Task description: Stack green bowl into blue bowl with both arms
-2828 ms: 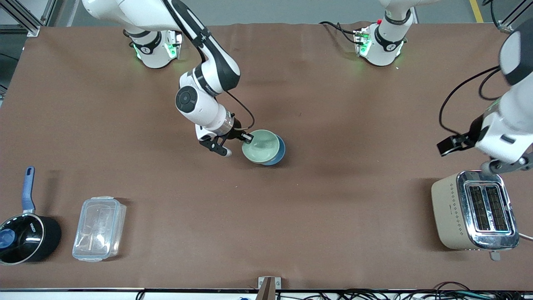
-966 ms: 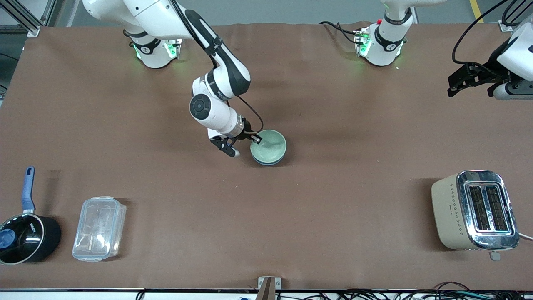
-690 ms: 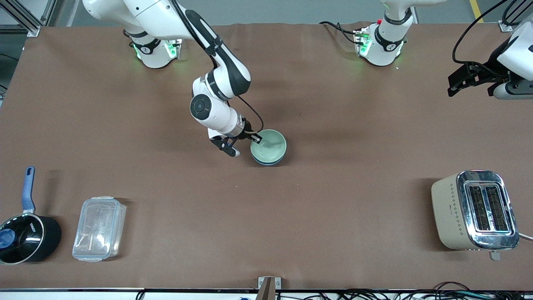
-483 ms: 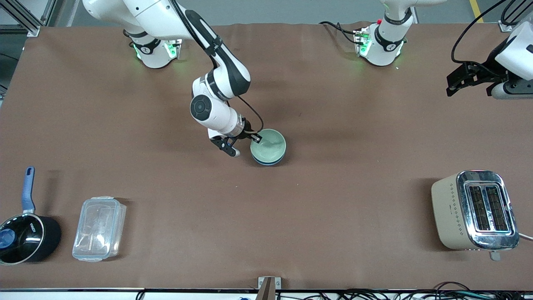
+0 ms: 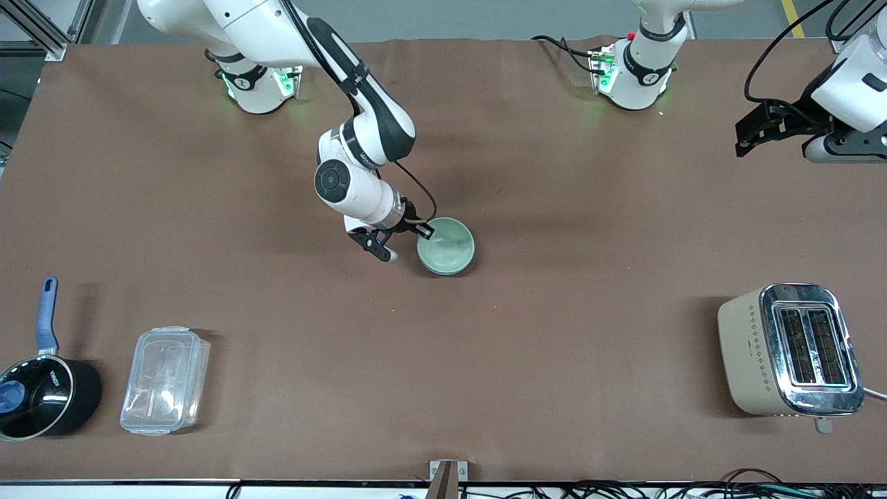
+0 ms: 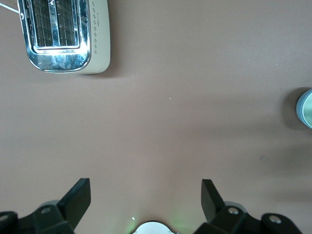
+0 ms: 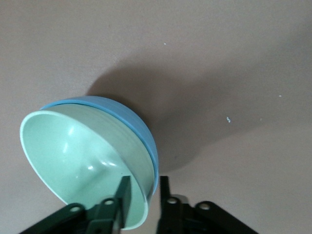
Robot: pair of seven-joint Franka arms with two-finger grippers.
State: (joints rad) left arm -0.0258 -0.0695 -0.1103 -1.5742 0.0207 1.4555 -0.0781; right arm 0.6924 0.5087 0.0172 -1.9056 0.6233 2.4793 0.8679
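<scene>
The pale green bowl (image 5: 449,244) sits nested in the blue bowl (image 5: 463,268) at mid table. Only a thin blue rim shows around it. My right gripper (image 5: 421,234) is at the bowls' edge nearest the right arm's end. In the right wrist view one finger (image 7: 124,192) is inside the green bowl (image 7: 73,146) and the other is just outside the blue bowl (image 7: 131,122). The right gripper (image 7: 145,183) is a little open around both rims. My left gripper (image 5: 752,132) is open and empty, high over the left arm's end of the table (image 6: 145,187).
A beige toaster (image 5: 790,350) stands near the front camera at the left arm's end and shows in the left wrist view (image 6: 63,36). A clear plastic container (image 5: 165,380) and a black saucepan with a blue handle (image 5: 41,398) are at the right arm's end.
The green bowl went from tilted on the blue bowl to level inside it. The left arm rose away from the toaster toward its base. In the last half second little has moved.
</scene>
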